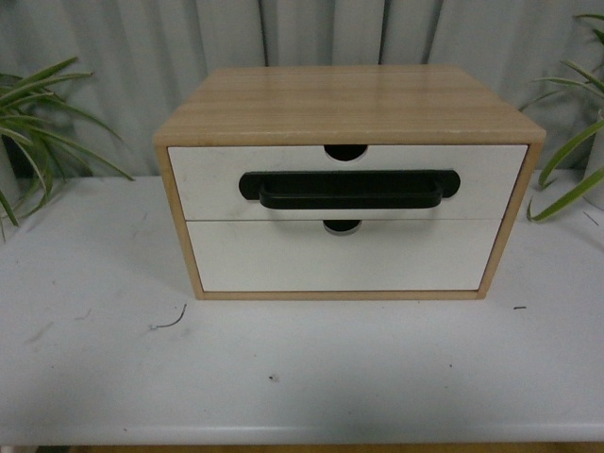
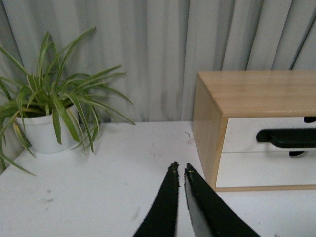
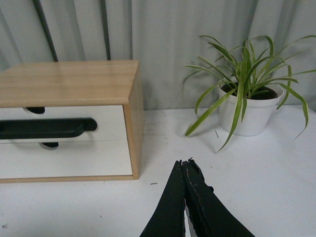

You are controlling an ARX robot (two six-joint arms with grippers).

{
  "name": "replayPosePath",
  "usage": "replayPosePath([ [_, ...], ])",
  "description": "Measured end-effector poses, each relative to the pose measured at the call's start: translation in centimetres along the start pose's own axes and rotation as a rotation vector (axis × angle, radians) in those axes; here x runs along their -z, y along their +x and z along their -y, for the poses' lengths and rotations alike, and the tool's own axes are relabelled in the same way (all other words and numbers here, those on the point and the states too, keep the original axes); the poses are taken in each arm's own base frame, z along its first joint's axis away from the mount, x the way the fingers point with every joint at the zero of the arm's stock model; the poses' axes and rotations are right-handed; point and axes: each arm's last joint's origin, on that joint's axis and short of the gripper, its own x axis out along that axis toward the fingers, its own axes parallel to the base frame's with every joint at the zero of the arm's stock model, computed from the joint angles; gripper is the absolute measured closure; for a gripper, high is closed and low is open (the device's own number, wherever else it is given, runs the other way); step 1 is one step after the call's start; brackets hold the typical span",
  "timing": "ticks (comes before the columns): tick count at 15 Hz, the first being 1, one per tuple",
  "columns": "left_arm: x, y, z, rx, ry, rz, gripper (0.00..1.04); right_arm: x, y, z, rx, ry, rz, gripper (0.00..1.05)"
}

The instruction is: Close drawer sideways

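The drawer (image 1: pixel 217 179) is the upper one in a light wood cabinet (image 1: pixel 349 99). It has a white front, a long black bar handle (image 1: pixel 349 190) and a semicircular notch (image 1: pixel 345 151) in its top edge. Its front looks about level with the cabinet frame, and its wood sides are hidden. Neither gripper shows in the front view. My left gripper (image 2: pixel 180 168) is shut and empty over the table, left of the cabinet and apart from it, with the drawer (image 2: pixel 242 133) in view. My right gripper (image 3: pixel 184 162) is shut and empty, right of the cabinet, with the drawer (image 3: pixel 111 116) in view.
A plain white drawer front (image 1: pixel 340 260) without a handle sits below. The cabinet stands on a white table (image 1: pixel 302 377). A potted plant (image 2: pixel 49 103) stands at the back left and another (image 3: pixel 244 94) at the back right. A grey curtain hangs behind.
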Motion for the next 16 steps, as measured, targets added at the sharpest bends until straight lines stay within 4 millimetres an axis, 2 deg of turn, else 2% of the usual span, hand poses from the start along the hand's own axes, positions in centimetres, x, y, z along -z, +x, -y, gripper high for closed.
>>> replayPosePath([
  [2,0.2,0.0,0.6,0.006,-0.001,0.002,1.03,0.3,0.0,0.0,0.000,0.000,-0.002,1.03],
  [3,1.3,0.1,1.1,0.039,0.001,-0.020,1.03,0.3,-0.1,0.0,-0.001,0.000,0.023,1.03],
  [4,2.0,0.0,0.9,0.007,0.001,-0.011,1.03,1.3,-0.1,0.0,0.000,0.000,0.011,1.03],
  [8,3.1,0.1,0.9,0.008,0.002,-0.021,1.03,1.9,-0.1,0.0,0.000,0.000,0.016,1.03],
  [10,3.4,0.0,0.9,0.008,0.001,-0.012,1.03,2.8,-0.1,0.0,0.000,0.000,0.017,1.03],
  [11,4.3,0.0,0.9,0.008,0.002,-0.019,1.03,2.8,-0.1,0.0,0.000,0.000,0.023,1.03],
  [16,4.2,0.0,0.9,0.009,0.002,-0.019,1.03,2.8,-0.1,0.0,0.000,0.000,0.023,1.03],
])
